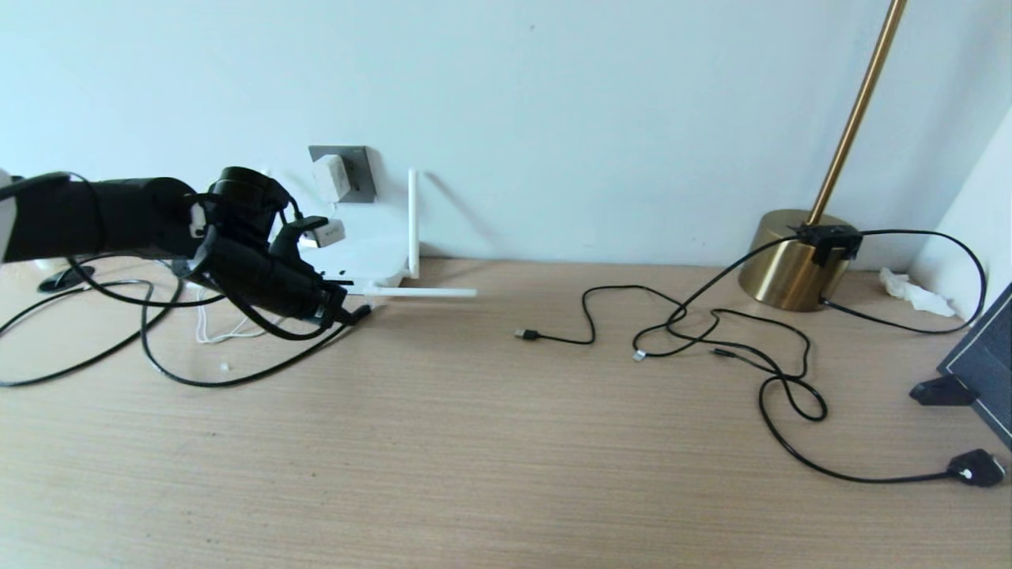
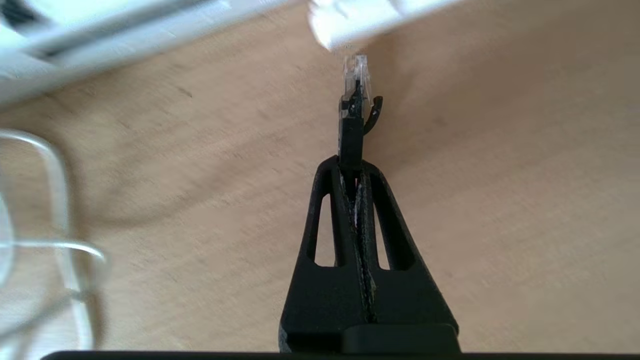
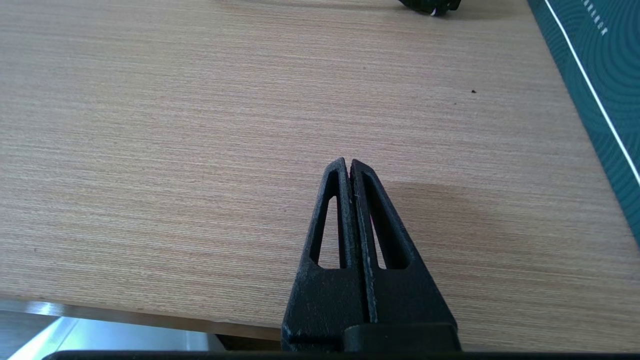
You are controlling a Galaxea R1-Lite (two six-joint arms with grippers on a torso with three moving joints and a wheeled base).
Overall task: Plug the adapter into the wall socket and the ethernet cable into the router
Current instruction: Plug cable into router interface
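My left gripper [image 1: 346,314] hovers low over the table just in front of the white router [image 1: 371,257]. It is shut on the ethernet cable [image 1: 229,382], just behind the plug. In the left wrist view the gripper [image 2: 351,166] pinches the black boot, and the clear plug [image 2: 356,75] sticks out past the fingertips toward the router's edge [image 2: 100,35], a short gap away. The white adapter [image 1: 328,178] sits in the grey wall socket [image 1: 356,170]. My right gripper [image 3: 348,165] is shut on nothing above the table's front edge.
One router antenna [image 1: 413,221] stands upright and another [image 1: 427,292] lies flat toward the right. A thin white cord [image 1: 229,332] loops beside the router. Black USB cables [image 1: 672,332], a brass lamp base [image 1: 791,261], a black plug [image 1: 976,466] and a dark frame [image 1: 980,363] occupy the right side.
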